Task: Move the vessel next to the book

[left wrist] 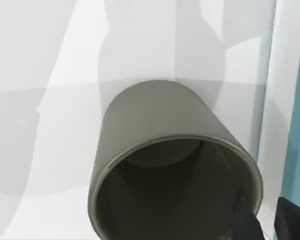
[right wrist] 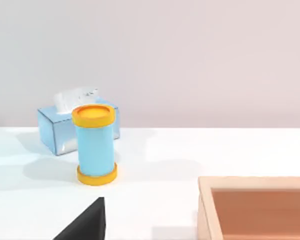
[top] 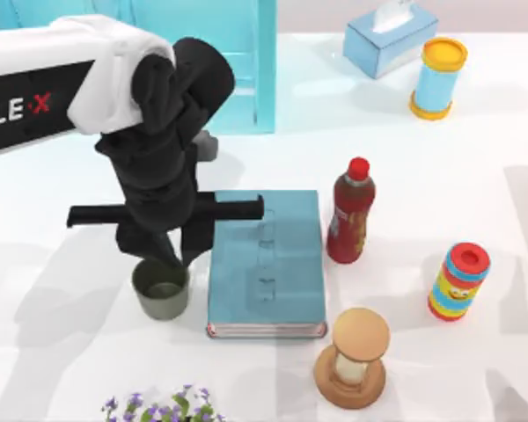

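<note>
Plain white worktop here, with a fair bit of clutter spread over it. The large teal-blue hardcover book lies flat near the middle, and the small dark olive-grey round cup, which is the vessel, stands upright just beside the book's left-hand long side, toward the near edge of the worktop. So placement-wise it looks basically done to me: the cup is on the surface and right by the book, with only a thin strip of white between them.

The left hand is right over the cup's rim. In the left wrist view one dark fingertip sits at the rim of the cup, but I honestly can't tell whether the hand is clamped on it or already loose. My guess is what's left is letting go (if it hasn't) and lifting clear without knocking the cup over.

Right arm seems parked; its camera looks across at the light-blue cylinder with yellow ends and the light-blue tissue box near the far right corner.
</note>
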`<state>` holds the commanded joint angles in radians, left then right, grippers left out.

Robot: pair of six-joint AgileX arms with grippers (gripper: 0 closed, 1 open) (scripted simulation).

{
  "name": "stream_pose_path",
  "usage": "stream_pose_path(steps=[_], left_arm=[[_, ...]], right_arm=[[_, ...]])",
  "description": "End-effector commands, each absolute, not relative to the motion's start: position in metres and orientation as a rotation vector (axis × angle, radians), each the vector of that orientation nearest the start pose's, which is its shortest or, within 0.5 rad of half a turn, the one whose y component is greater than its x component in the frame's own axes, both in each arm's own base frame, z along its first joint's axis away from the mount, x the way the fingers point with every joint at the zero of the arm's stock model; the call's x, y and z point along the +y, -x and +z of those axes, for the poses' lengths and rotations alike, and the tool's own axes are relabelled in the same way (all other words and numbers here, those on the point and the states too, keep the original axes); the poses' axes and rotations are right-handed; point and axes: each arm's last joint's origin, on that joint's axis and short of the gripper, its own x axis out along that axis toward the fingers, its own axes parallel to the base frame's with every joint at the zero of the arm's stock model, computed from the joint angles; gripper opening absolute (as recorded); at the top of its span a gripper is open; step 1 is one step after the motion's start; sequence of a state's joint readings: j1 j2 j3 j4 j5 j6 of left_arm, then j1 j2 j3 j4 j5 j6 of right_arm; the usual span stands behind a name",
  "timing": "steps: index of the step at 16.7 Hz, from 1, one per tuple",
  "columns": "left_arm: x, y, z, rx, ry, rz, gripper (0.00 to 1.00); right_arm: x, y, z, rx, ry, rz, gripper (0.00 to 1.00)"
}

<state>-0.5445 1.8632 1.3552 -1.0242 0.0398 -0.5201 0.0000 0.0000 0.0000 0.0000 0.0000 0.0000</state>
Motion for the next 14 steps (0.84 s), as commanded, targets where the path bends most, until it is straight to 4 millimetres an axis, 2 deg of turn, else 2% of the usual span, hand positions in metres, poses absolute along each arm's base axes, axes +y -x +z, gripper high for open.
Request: stream_pose_path(steps=[8,14], left_arm=[[-0.1794,-0.2994,0.1869,1.557,0.026,-0.057,0.98],[-0.1794,-0.2994,0.1869,1.557,0.026,-0.057,1.0]], right_arm=[[-0.0012,-0.1057,0.16,0.0,0.0,0.0,1.0],[-0.0012,-0.1057,0.16,0.0,0.0,0.0,1.0]])
